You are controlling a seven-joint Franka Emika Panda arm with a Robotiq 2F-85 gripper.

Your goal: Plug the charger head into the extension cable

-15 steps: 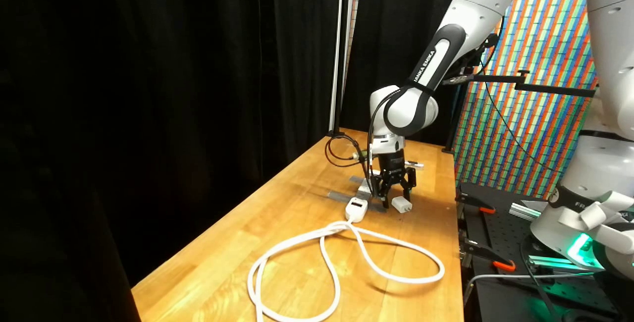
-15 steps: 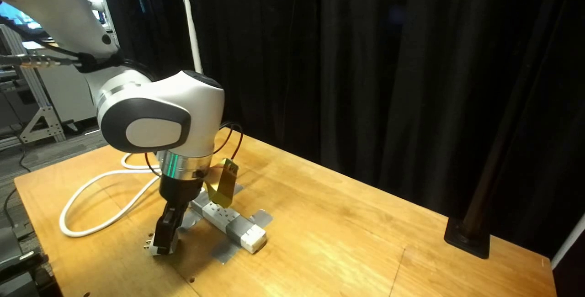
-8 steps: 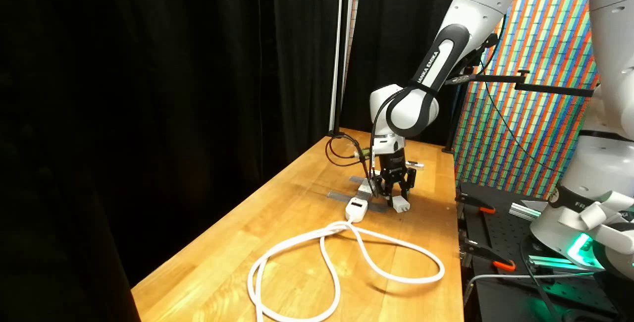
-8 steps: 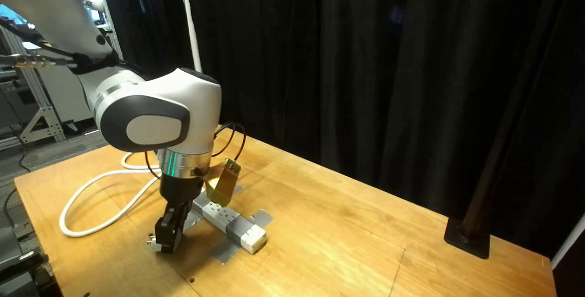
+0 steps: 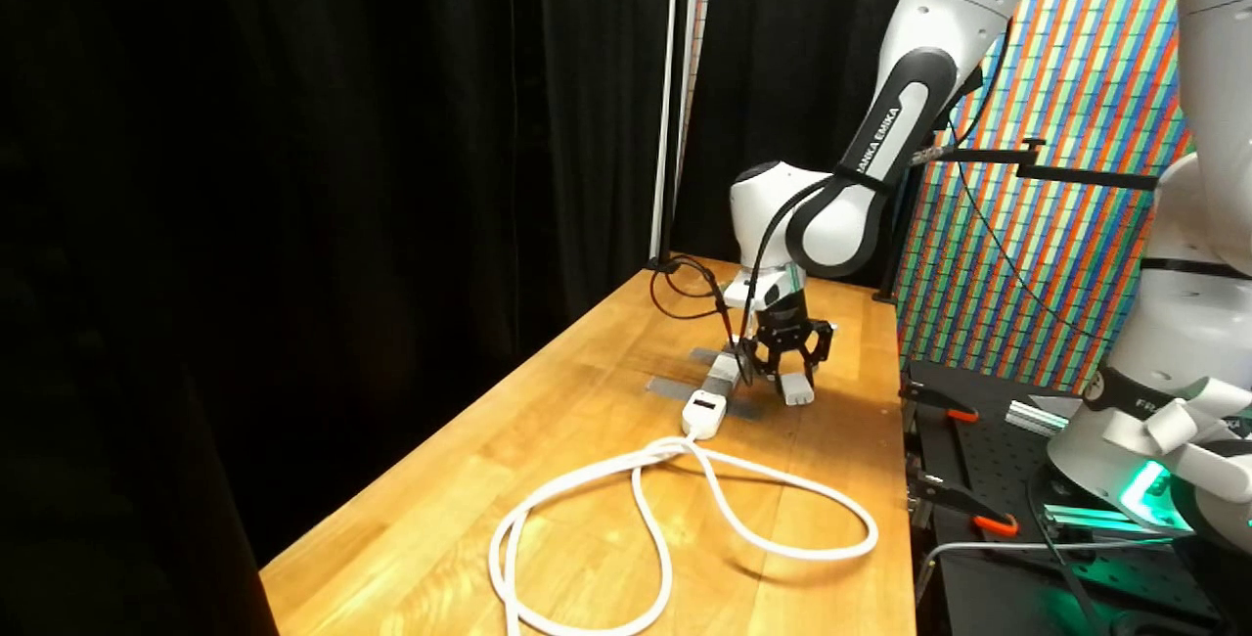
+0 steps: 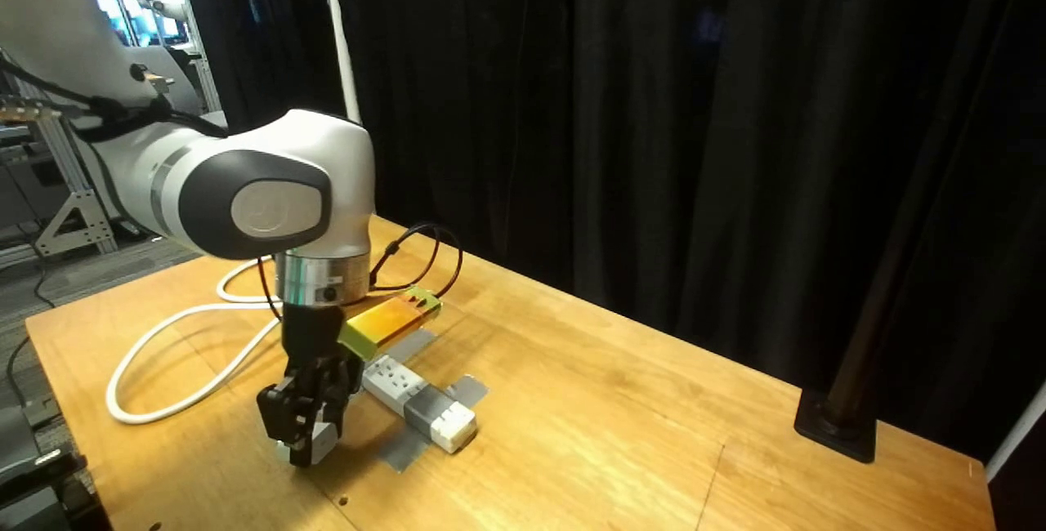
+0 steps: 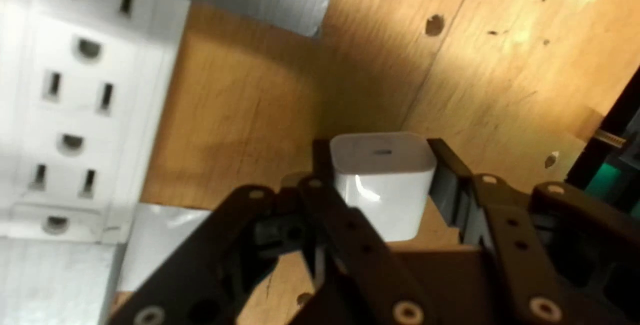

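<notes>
In an exterior view, my big worry is orientation. The charger point(image 5: 797, 387) seems to have its prongs point(image 5: 800, 400) sticking out sideways, while the strip point(image 5: 704, 413) lies flat on the surface point(image 5: 577, 421). Carry it straight over and press like that, and I reckon you'd just be mashing the charger's side down, with nothing going in. The cord point(image 5: 817, 554) is slack and well apart from the action, so I'm not fussed about that. The gripper point(image 5: 796, 383) is low with the charger in it, but I can't tell from here whether there's daylight under it.

In an exterior view, the sockets point(image 6: 391, 376) face up and the strip's held down with tape point(image 6: 402, 448), so it probably won't shift to forgive a sloppy approach. Come in a bit off line and the prongs could hit plastic and twist the charger. The gripper also blocks part of the strip, which makes misjudging easier. It looks closed in around the charger, though most of that is hidden.

Wrist view's the nice one. The sockets are off to one side and the prongs are out of sight, so lining up on this alone would be guesswork. Charger looks glossy too, so it might slip or rock if pushed hard. Gripper-wise: part-way apart, no more than the charger needs, with the fingers point(image 7: 445, 190) up against both sides. Reads as a proper grip to me.
</notes>
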